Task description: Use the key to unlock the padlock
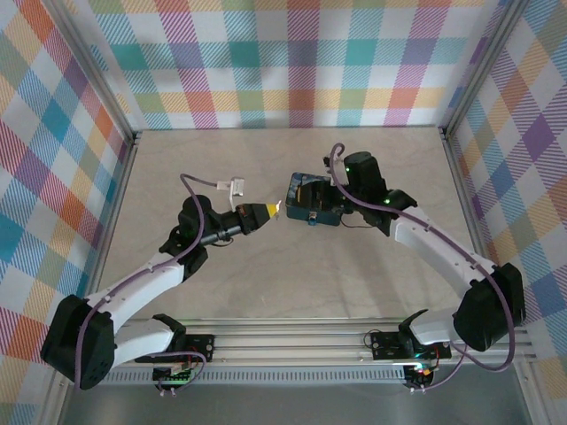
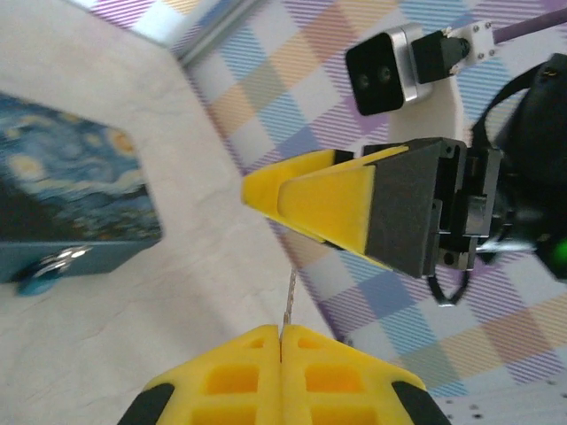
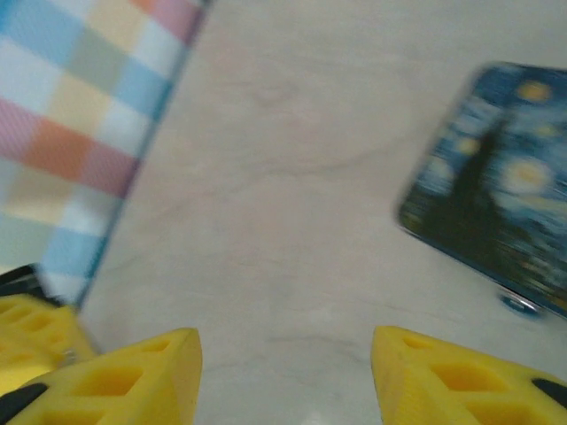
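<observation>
The left gripper (image 2: 280,338), at the bottom centre of the left wrist view, is clenched, its yellow fingers pressed flat together. A thin silvery metal key (image 2: 289,297) stands up from the seam between them, seen edge-on. Just above it, in mid frame, hang the yellow wedge fingers of the other arm. In its own wrist view the right gripper (image 3: 283,359) stands parted along the bottom edge, with nothing between the jaws.

The dark-blue box (image 2: 71,195), printed with a swirling starry-night painting and with the small blue padlock hanging at its clasp, lies on the pale marble-patterned table top (image 1: 221,168). It sits at the left edge of the left wrist view, at the right edge of the right wrist view (image 3: 496,186), and centre-right in the top view (image 1: 306,197).

Risks, as I judge them:
- The key is pinched by a narrow strip, so it may twist or slip when pressed into the lock.
- Nothing grips the padlock, so a push from the key would likely swing it away.
- The right fingers hang near the key and could knock it.

No brand, label or lettering is legible anywhere.
</observation>
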